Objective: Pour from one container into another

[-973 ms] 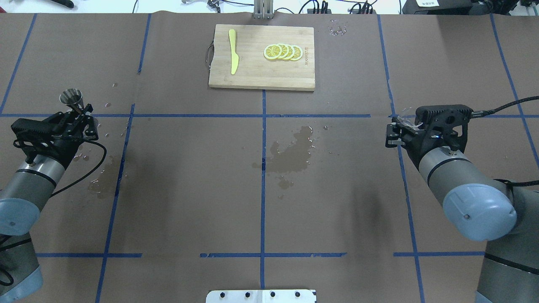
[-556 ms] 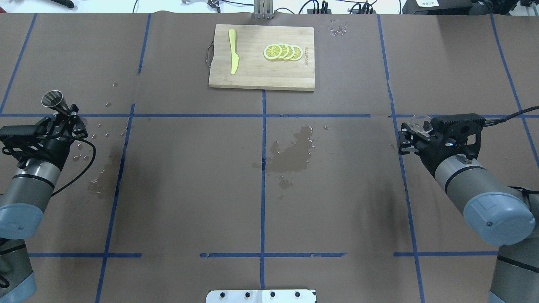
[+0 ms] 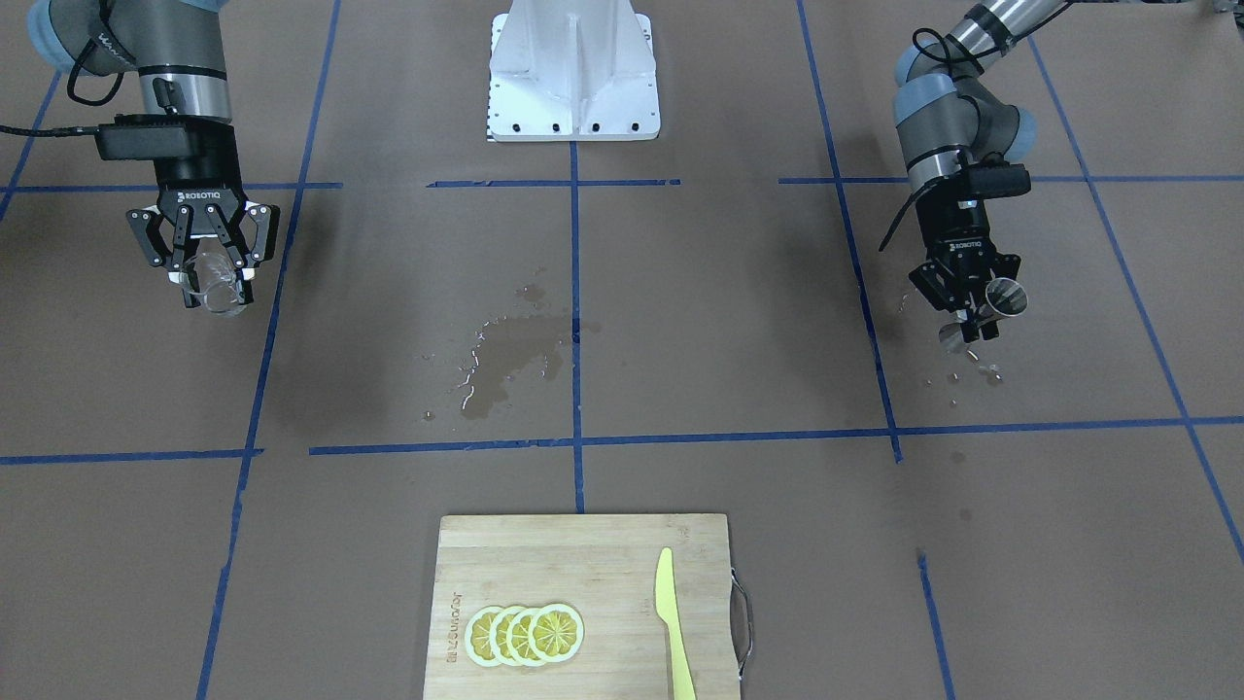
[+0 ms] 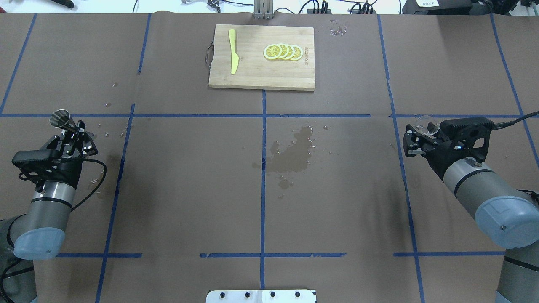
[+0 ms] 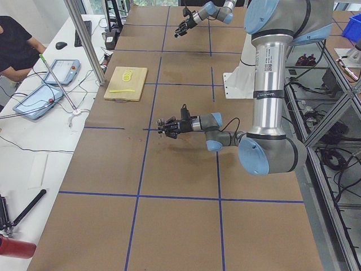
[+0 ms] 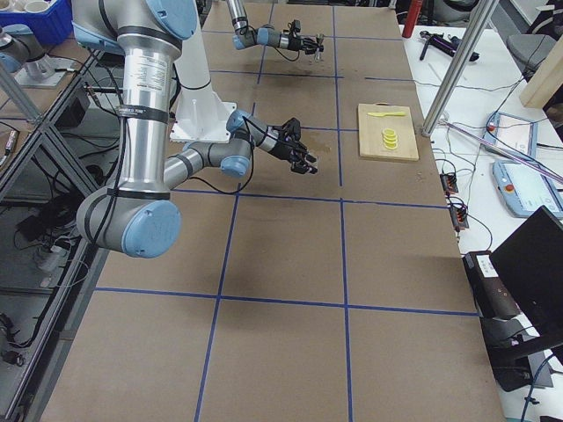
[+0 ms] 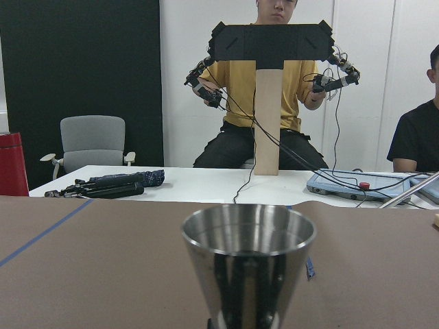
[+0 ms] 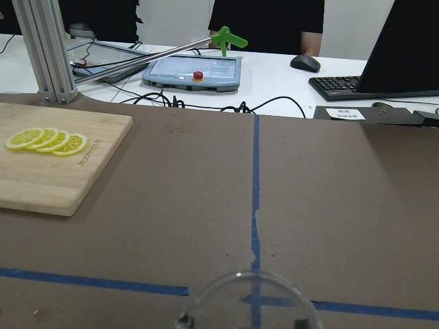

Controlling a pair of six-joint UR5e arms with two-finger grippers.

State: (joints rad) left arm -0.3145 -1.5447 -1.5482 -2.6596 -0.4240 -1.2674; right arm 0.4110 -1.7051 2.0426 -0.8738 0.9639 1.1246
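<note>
My left gripper is shut on the waist of a steel jigger, held above the table's left side. In the front view the left gripper and jigger show at the right. The jigger's open cup shows at the bottom centre of the left wrist view; I cannot see any liquid inside it. My right gripper is shut on a clear glass above the table's right side. The front view shows that gripper and the glass at the left. The glass's rim edges the right wrist view.
A wooden cutting board at the far centre carries lemon slices and a yellow knife. A wet patch darkens the paper mid-table, and droplets lie near the left arm. Operators sit beyond the far edge.
Both arms have drawn outward from the centre and back toward the robot. The left gripper swung left, then nearer with the jigger. The right gripper carried the glass to the right.
</note>
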